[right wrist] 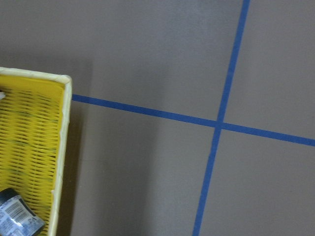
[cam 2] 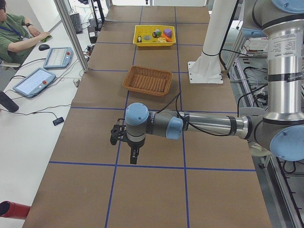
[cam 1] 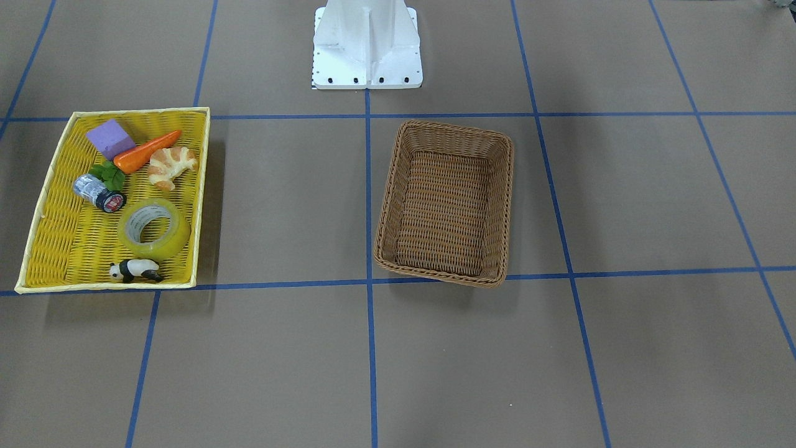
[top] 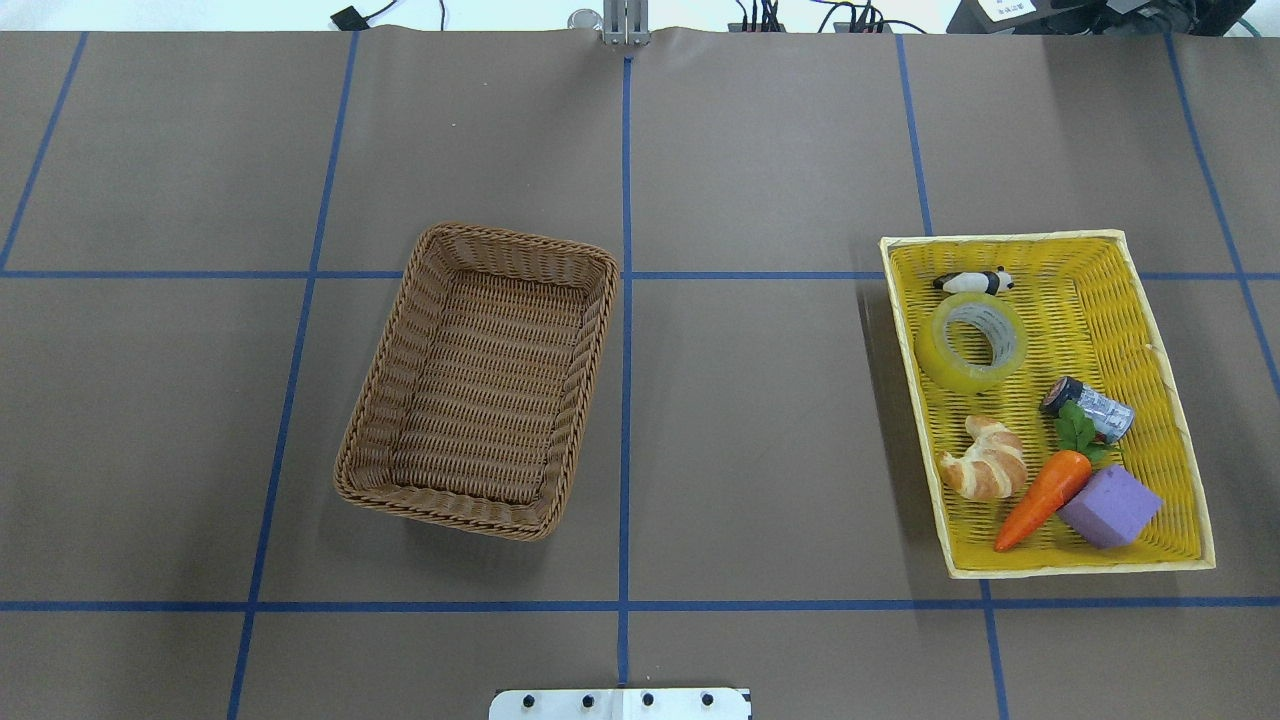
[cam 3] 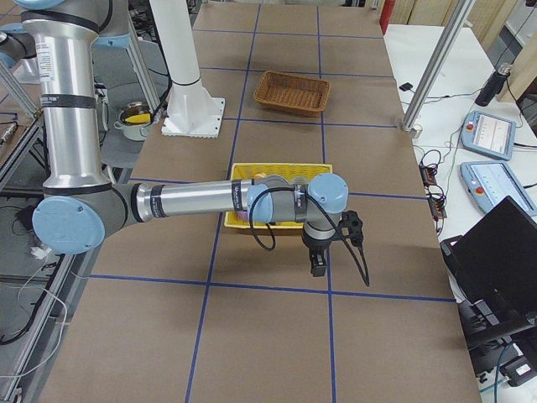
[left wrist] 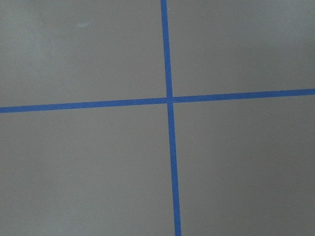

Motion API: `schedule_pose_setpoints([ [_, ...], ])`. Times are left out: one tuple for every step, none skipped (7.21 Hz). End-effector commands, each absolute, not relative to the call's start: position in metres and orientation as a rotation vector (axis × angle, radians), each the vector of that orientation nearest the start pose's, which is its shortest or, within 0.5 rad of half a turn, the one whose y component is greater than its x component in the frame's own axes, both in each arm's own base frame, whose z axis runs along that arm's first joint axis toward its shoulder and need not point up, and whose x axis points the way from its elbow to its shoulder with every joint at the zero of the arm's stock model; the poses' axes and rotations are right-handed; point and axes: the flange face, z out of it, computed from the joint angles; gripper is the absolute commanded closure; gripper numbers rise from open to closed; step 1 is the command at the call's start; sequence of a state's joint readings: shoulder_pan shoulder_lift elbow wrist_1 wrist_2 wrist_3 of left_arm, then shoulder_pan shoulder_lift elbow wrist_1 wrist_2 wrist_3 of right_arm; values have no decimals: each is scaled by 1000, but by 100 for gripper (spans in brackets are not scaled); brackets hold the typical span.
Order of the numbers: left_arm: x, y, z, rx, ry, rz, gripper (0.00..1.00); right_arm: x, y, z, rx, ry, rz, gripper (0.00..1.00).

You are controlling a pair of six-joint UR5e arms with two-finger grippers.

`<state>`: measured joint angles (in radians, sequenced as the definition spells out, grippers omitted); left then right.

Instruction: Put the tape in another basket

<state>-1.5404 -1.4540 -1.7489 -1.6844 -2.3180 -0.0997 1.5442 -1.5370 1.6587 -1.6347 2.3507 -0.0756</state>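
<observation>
The yellow-green tape [cam 1: 169, 240] lies flat in the shallow yellow tray [cam 1: 202, 186], between a toy panda [cam 1: 135, 270] and a silver cylinder [cam 1: 96, 191]. It also shows in the overhead view [top: 945, 356]. The brown wicker basket [cam 1: 387, 199] stands empty near the table's middle, seen from overhead too [top: 593, 340]. My left gripper [cam 2: 134, 156] hangs over bare table far from the basket, and my right gripper [cam 3: 318, 265] hangs just outside the tray. Both show only in side views, so I cannot tell whether they are open or shut.
The tray also holds a carrot [cam 1: 146, 152], a croissant [cam 1: 171, 165] and a purple block [cam 1: 110, 138]. The white robot pedestal [cam 1: 367, 43] stands behind the basket. The right wrist view shows a corner of the tray [right wrist: 34, 147]. Tablets and an operator are beside the table.
</observation>
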Motion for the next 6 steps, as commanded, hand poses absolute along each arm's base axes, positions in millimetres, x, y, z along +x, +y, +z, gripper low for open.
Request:
schedule_pose_setpoints([
  [-52,-452,619,109,755,-5,2,54,-506,607,71,-778,-108,0],
  [-52,-452,623,102,755,-7,2,54,-506,609,69,-776,-108,0],
  [-52,-451,624,101,755,-6,2,54,-504,609,70,-776,-108,0],
  [-52,-452,624,102,755,-5,2,54,-504,609,72,-778,-109,0],
  [-52,-452,624,103,755,-4,2,54,-505,608,75,-778,-112,0],
  [-52,-452,621,111,754,2,2,54,-505,605,79,-784,-112,0],
])
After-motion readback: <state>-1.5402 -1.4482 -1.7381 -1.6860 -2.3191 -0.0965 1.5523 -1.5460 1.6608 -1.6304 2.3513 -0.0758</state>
